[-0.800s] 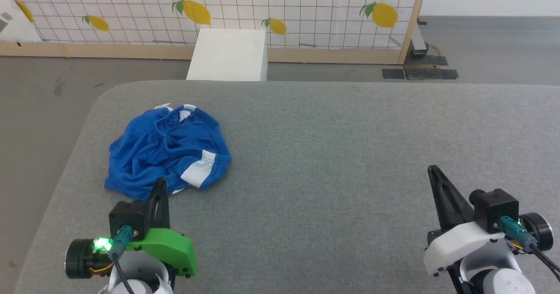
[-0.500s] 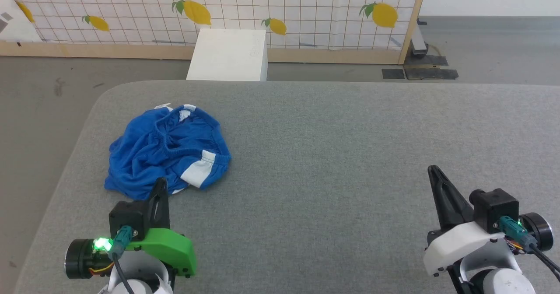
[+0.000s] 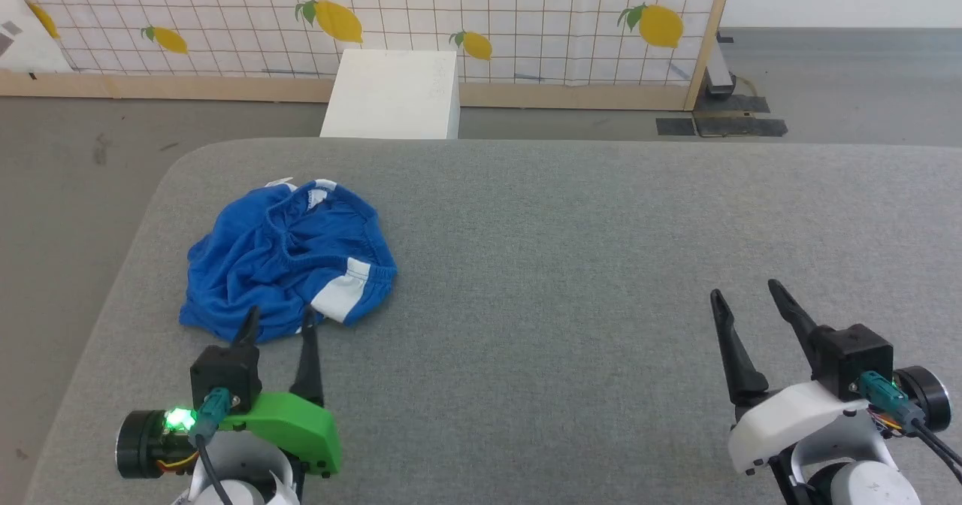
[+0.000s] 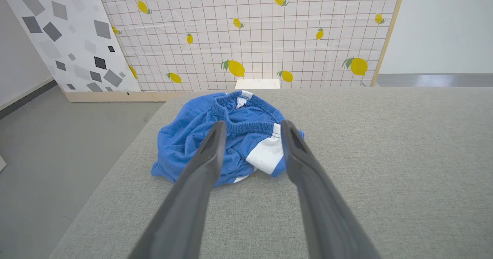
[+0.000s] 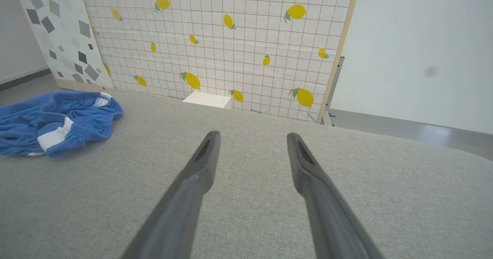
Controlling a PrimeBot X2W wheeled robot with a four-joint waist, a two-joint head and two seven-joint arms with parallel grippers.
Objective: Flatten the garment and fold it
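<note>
The garment point(image 3: 282, 264), bright blue shorts with white side stripes and a gathered waistband, lies crumpled in a heap on the left part of the grey padded table point(image 3: 571, 249). It also appears in the left wrist view as the garment point(image 4: 231, 143) and at the far left of the right wrist view as the garment point(image 5: 54, 120). My left gripper point(image 3: 278, 316) stands open just short of the heap's near edge, holding nothing. Far to the right, my right gripper point(image 3: 744, 288) is open over bare table, with nothing between its fingers.
A white box point(image 3: 394, 92) stands on the floor behind the table's far edge, in front of a tiled screen with lemon prints point(image 3: 481, 16). The table's rounded left edge point(image 3: 128, 264) runs close to the garment. Grey floor lies beyond.
Both grippers have opened: each showed its fingers together before and now shows two spread fingers. The garment and the arms have stayed in place.
</note>
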